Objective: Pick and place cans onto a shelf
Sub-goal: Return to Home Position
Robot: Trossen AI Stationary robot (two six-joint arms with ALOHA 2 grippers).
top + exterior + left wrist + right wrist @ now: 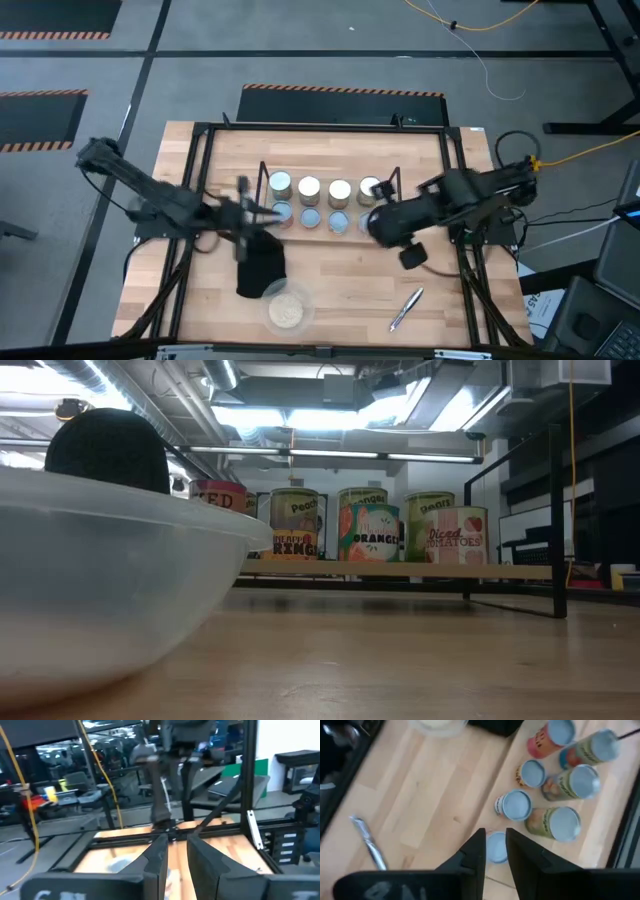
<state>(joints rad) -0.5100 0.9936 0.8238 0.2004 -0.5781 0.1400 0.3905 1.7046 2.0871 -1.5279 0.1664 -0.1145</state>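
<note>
Eight cans [324, 203] stand on the shelf [330, 232], well below the right gripper [494, 851], whose jaws are slightly parted and empty; left gripper [176, 857] likewise empty. Placing looks finished.

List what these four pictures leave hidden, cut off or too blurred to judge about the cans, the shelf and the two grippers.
- Low view: clear bowl hides the shelf's left end; leftmost can label cut off.
- High view: right gripper covers the rightmost front can; left gripper blurred.
- Right wrist view: fingers partly hide one can.
</note>
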